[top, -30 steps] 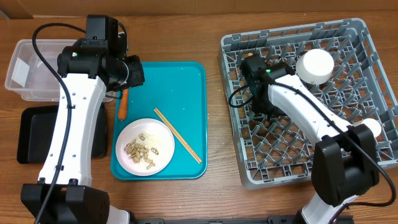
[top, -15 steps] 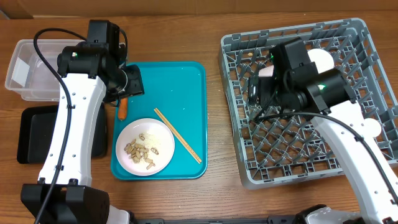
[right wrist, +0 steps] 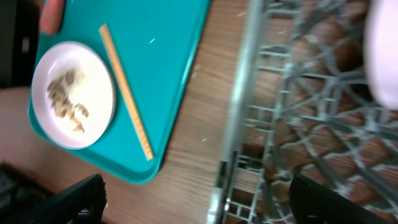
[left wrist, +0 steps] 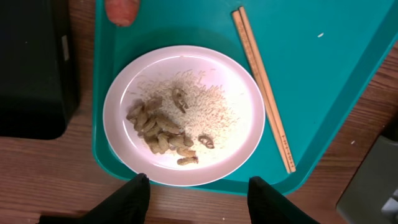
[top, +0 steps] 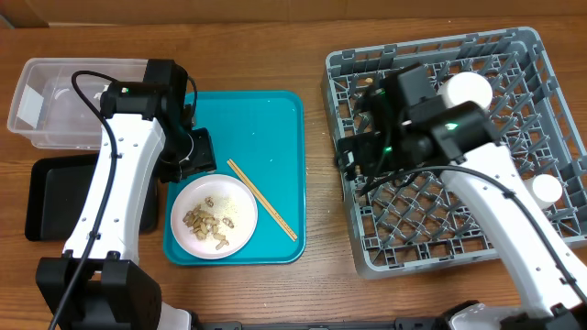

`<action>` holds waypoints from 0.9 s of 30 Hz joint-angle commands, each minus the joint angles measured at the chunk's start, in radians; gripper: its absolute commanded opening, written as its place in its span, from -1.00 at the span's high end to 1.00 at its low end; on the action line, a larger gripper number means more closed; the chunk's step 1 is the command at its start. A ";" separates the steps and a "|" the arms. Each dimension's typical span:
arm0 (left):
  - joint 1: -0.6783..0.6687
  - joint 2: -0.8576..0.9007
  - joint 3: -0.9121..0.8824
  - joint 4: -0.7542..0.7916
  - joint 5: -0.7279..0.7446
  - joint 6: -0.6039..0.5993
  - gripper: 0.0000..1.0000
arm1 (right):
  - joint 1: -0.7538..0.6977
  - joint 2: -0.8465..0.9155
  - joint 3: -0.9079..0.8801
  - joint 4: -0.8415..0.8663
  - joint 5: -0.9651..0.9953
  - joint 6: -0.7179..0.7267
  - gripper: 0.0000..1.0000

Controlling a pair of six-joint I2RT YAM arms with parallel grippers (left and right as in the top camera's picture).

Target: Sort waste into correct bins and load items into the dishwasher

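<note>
The left gripper (left wrist: 199, 185) is about half open and holds nothing. Its dark fingers (left wrist: 134, 200) sit at the bottom edge of the left wrist view, straddling the lower rim of the white plate (left wrist: 239, 152). The plate lies directly ahead of the claw, carrying tan peanuts (left wrist: 155, 130) at lower left and loose rice (left wrist: 208, 102) toward the middle.

Beyond the plate, at the top edge of that view, only the blunt end of the carrot (left wrist: 122, 9) shows, so its long axis cannot be told. In the overhead view the arm hides it. The chopsticks (left wrist: 261, 87) lie just beside the plate's right rim, their long axis running from upper centre down to lower right.

All of this sits on the teal tray (left wrist: 323, 74), whose raised lip is close on the left. The black tray (left wrist: 31, 62) lies just past that lip, and the clear tub (top: 37, 128) is further off, in the upper left of the overhead view.

The left arm is plainly the nearer one. A grab at the plate rim has open room below, but the chopsticks crowd the right side.

The right gripper (right wrist: 196, 186) is wide and also empty. It hangs over the left rim of the dish rack (top: 541, 55) and the strip of table (right wrist: 186, 112) beside it. A white bowl (top: 465, 93) and a small cup (top: 548, 188) stand in the rack.
</note>
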 commanded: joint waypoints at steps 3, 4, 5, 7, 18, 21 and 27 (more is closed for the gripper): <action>0.074 -0.015 -0.008 -0.006 -0.034 -0.046 -0.07 | 0.165 0.123 -0.005 0.047 -0.039 -0.026 -0.86; 0.087 -0.015 -0.008 -0.007 -0.033 -0.046 -0.07 | 0.179 0.136 -0.005 0.055 -0.039 -0.026 -0.82; 0.102 -0.015 -0.008 -0.007 -0.032 -0.046 -0.07 | 0.204 0.160 -0.005 0.074 -0.039 -0.026 -0.77; 0.129 -0.015 -0.008 -0.006 -0.032 -0.045 -0.08 | 0.243 0.205 -0.005 0.109 -0.038 -0.026 -0.70; 0.150 -0.015 -0.008 0.026 -0.032 -0.041 -0.10 | 0.363 0.456 -0.005 0.298 0.064 -0.026 0.08; 0.150 -0.015 -0.008 0.031 -0.032 -0.041 -0.10 | 0.379 0.490 -0.005 0.331 0.114 -0.026 0.11; 0.150 -0.015 -0.008 0.031 -0.032 -0.041 -0.10 | 0.396 0.545 -0.005 0.355 0.127 -0.026 0.14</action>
